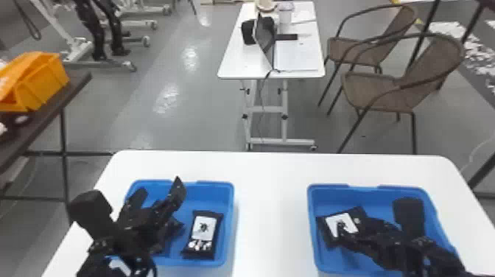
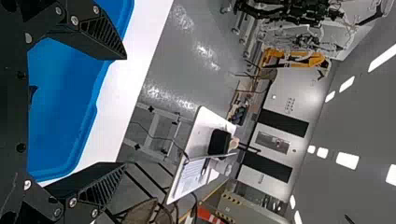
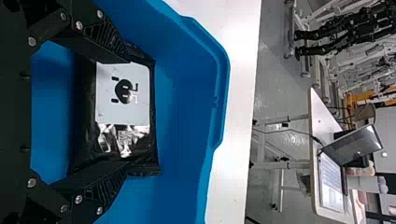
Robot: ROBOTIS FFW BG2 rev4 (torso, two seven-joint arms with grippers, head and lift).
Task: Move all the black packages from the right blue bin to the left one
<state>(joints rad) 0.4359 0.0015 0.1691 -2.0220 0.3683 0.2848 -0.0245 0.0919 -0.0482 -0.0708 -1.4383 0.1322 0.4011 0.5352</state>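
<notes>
Bright room, lit ceiling panels (image 2: pixel 347 160), glare on grey floor (image 1: pixel 190 59) (almost wet-looking), glints on black package (image 3: pixel 122 109)

Black, white-labelled packages (image 1: pixel 203 227) lie, seemingly flat, in both blue bins (image 1: pixel 231 206).

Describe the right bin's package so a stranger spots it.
On the white table stands the right blue bin. Inside lies a labelled black package. Unlike the left bin's labelled package, it lies between the open fingers of the right gripper.

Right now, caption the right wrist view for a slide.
Open right claw at a black package in a blue bin.
</notes>
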